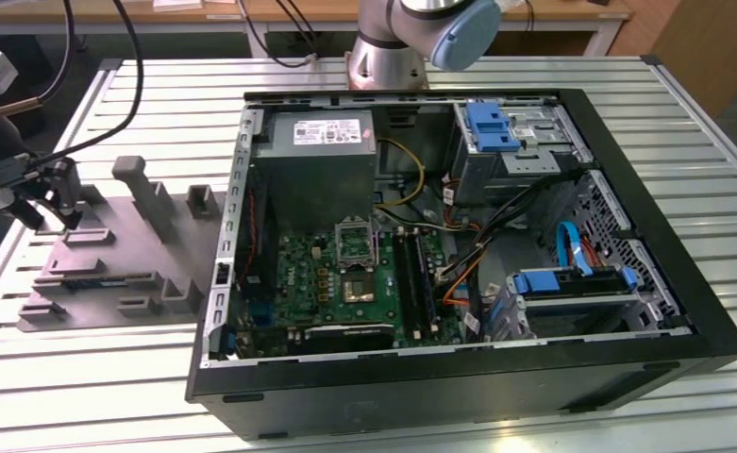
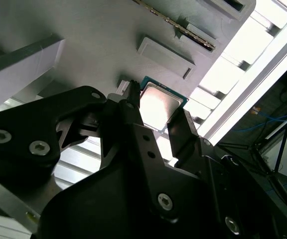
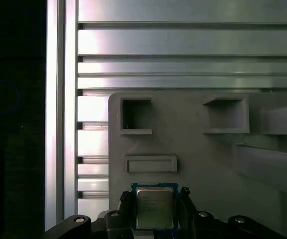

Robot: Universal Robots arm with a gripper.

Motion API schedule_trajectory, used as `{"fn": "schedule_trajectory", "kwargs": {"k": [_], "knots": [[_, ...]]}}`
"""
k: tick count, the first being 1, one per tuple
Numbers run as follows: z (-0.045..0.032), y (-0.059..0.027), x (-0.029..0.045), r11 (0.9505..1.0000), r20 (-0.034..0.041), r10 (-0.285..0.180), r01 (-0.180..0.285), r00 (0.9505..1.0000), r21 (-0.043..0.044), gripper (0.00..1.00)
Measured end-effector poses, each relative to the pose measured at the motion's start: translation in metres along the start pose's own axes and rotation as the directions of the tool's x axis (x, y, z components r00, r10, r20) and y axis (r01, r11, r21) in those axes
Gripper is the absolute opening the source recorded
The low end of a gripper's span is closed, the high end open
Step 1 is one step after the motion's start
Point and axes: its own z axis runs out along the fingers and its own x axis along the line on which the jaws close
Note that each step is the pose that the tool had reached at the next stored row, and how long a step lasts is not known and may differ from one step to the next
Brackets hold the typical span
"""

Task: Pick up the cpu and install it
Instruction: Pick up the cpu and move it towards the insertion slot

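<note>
The cpu (image 3: 154, 208), a small silvery square chip with a thin teal rim, lies low over the grey parts tray (image 3: 208, 164). In both wrist views it sits between my two dark fingers. My gripper (image 3: 155, 199) is shut on it, one finger (image 3: 125, 209) pressed against each side edge. In the second wrist view the cpu (image 2: 159, 106) shines between the fingertips of the gripper (image 2: 156, 113). In the exterior view the gripper (image 1: 54, 222) hangs at the left, down at the tray (image 1: 116, 274). The motherboard socket (image 1: 360, 283) lies inside the open computer case (image 1: 469, 363).
The grey tray carries upright posts (image 1: 148, 193) and recessed pockets (image 3: 136, 115) close to the gripper. The ribbed aluminium table (image 1: 92, 377) surrounds it. Inside the case are a power supply (image 1: 322, 151), cables (image 1: 494, 226) and blue drive brackets (image 1: 570, 281). The arm's base (image 1: 387, 47) stands behind the case.
</note>
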Motion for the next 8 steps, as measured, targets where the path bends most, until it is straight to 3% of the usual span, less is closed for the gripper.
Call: {"fn": "schedule_trajectory", "kwargs": {"k": [8], "knots": [[-0.0036, 0.0002, -0.0001, 1.0, 0.0, 0.0, 0.0, 1.0, 0.0, 0.47]]}}
